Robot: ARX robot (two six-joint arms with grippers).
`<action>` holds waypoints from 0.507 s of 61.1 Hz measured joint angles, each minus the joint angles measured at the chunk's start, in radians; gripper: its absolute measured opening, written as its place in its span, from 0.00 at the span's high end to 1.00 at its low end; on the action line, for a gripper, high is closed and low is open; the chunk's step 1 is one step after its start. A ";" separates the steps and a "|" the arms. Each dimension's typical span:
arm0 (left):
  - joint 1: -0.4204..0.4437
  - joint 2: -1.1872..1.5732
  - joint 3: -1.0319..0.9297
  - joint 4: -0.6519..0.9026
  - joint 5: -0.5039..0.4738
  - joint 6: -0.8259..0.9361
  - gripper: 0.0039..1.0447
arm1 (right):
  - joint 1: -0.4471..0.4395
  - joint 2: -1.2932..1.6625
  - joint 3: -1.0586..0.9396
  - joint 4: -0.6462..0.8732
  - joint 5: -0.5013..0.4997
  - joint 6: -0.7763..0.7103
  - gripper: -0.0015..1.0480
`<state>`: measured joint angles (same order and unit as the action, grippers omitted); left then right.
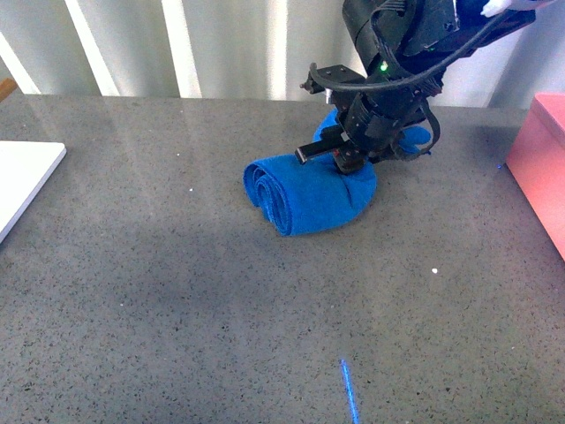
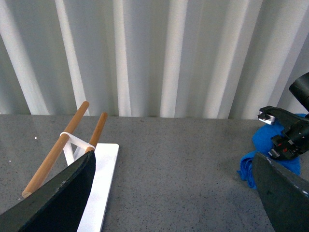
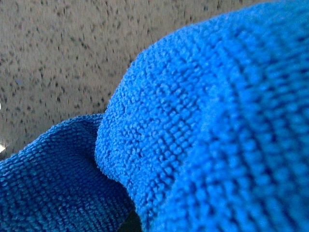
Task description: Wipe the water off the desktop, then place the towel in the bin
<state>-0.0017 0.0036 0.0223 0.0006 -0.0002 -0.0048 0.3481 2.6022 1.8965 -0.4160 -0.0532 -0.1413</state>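
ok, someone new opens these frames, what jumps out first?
The bright blue towel, bunched in folds in the middle of the grey desktop, with the right gripper pressed down into it, fingertips buried in the cloth. Then the pink bin at the right edge and the white board at the left edge.

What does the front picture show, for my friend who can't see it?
The black right gripper rests on a bunched-up bright blue towel near the middle of a speckled dark grey desktop. A pink bin peeks in at the right edge, and a flat white board at the left.
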 joint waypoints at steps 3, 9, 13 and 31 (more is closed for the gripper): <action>0.000 0.000 0.000 0.000 0.000 0.000 0.06 | 0.008 0.007 0.019 -0.006 -0.003 -0.002 0.94; 0.000 0.000 0.000 0.000 0.000 0.000 0.06 | 0.026 0.003 0.031 -0.005 -0.010 -0.002 0.94; 0.000 0.000 0.000 0.000 0.000 0.000 0.06 | 0.034 -0.008 0.013 0.010 -0.015 -0.005 0.94; 0.000 0.000 0.000 0.000 0.000 0.000 0.06 | 0.087 -0.148 -0.285 0.167 -0.165 -0.082 0.94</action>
<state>-0.0017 0.0036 0.0223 0.0006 -0.0002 -0.0051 0.4347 2.4542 1.6112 -0.2489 -0.2184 -0.2237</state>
